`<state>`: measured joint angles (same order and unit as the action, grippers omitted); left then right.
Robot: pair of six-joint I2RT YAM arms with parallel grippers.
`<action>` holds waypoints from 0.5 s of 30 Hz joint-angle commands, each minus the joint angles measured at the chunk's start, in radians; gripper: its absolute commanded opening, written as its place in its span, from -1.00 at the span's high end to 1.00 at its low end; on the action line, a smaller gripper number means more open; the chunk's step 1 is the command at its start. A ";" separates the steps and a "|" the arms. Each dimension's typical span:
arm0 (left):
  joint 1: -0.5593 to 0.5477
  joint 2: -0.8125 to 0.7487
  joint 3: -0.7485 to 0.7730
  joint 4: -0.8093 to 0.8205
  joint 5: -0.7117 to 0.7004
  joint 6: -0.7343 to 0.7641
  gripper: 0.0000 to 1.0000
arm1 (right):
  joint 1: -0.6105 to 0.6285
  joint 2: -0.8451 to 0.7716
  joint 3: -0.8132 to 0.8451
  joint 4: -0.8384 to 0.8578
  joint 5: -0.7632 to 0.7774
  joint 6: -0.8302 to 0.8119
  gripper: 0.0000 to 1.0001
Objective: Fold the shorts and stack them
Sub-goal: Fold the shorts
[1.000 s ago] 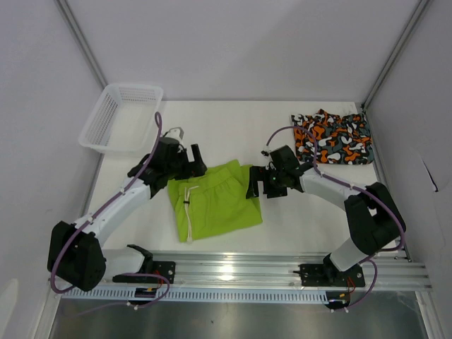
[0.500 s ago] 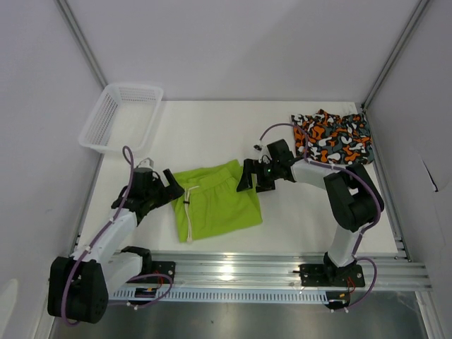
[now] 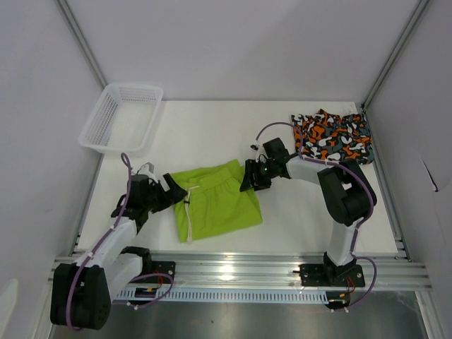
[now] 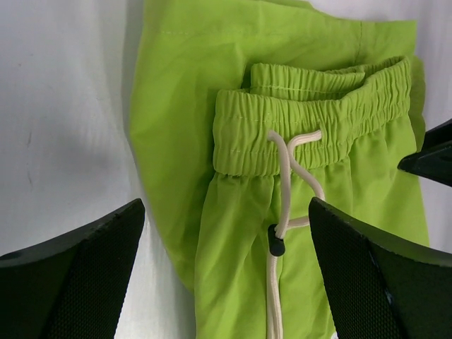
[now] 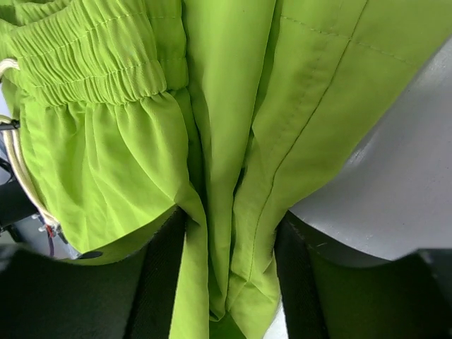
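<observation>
Near shorts (image 3: pixel 215 203) between left claw (image 3: pixel 174 193) and right claw (image 3: pixel 248 181) — far shorts (image 3: pixel 333 138) back right, basket (image 3: pixel 106 131) back left

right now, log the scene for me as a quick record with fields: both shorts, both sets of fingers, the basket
green shorts: lime, white drawstring, partly folded, in the middle
camo shorts: far right corner, apart from both arms
left fingers: open, at the green shorts' left edge
right fingers: closing on a bunched fold at the green shorts' right edge
basket: white mesh, far left corner
stack: not yet made
</observation>
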<state>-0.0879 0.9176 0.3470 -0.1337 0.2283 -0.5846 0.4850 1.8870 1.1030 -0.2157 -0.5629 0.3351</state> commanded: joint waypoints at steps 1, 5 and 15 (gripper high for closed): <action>0.011 0.036 -0.020 0.086 0.065 0.012 -0.98 | 0.017 0.014 0.037 -0.033 0.047 -0.031 -0.06; 0.011 0.081 -0.011 0.076 0.063 0.017 -0.98 | 0.026 0.012 0.043 -0.033 0.058 -0.030 -0.01; 0.011 0.150 0.003 0.057 0.014 0.000 -0.88 | 0.027 0.015 0.051 -0.030 0.063 -0.021 0.15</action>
<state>-0.0864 1.0298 0.3378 -0.0963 0.2466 -0.5850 0.5079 1.8893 1.1179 -0.2413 -0.5156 0.3202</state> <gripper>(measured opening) 0.960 0.438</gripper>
